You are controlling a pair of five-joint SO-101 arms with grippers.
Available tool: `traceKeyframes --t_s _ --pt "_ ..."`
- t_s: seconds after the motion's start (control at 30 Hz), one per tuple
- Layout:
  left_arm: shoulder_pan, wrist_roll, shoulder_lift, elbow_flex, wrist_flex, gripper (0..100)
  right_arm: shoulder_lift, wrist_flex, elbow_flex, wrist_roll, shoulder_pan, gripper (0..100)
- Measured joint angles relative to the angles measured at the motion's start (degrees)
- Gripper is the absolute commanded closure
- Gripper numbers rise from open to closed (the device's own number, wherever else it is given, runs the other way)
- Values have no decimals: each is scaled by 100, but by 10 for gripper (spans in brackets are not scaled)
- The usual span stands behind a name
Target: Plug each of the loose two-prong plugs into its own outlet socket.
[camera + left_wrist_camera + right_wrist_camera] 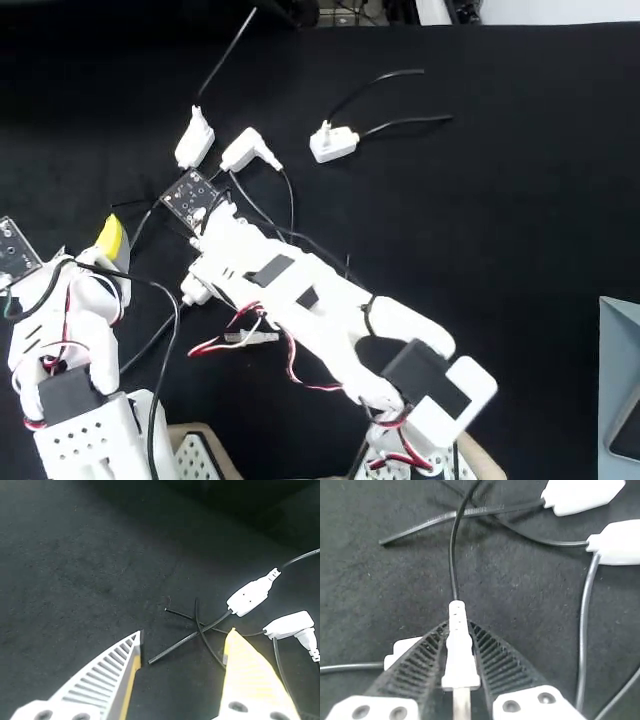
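Note:
My right gripper (pixel 457 627) is shut on a white two-prong plug (pixel 459 655), its black cord running away from the fingers. Just ahead lie two white corded connector bodies (pixel 580 495) (pixel 620 542); from above they sit side by side (pixel 195 140) (pixel 248 150) near the right arm's tip (pixel 215 215). A third white connector body lies farther right with a plug already in it, two black cords curling away. My left gripper (pixel 186 631) hangs open over bare cloth, one yellow finger (pixel 250 675) close to the same two connectors (pixel 250 595) (pixel 290 625).
Black cords (pixel 195 630) cross on the black cloth (pixel 500 200) between the grippers and the connectors. Red and white arm wires (pixel 240 335) hang under the right arm. A grey object (pixel 622 380) stands at the right edge.

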Motion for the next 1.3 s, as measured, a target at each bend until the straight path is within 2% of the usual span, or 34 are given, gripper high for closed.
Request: traceKeyframes --t_s 0.33,0.47,0.63,0.8,0.9,1.3 --pt "105 0 0 44 0 736 -1670 9 800 0 0 987" --pt "105 0 0 44 0 736 -1785 53 1169 0 0 986" --pt "105 0 0 44 0 736 -1829 1354 1143 0 211 968" --pt "105 0 0 44 0 736 -1837 3473 404 9 290 813" --pt "105 0 0 44 0 736 -1837 4396 105 9 290 839" --pt "105 0 0 44 0 736 -1477 4747 9 273 290 861"
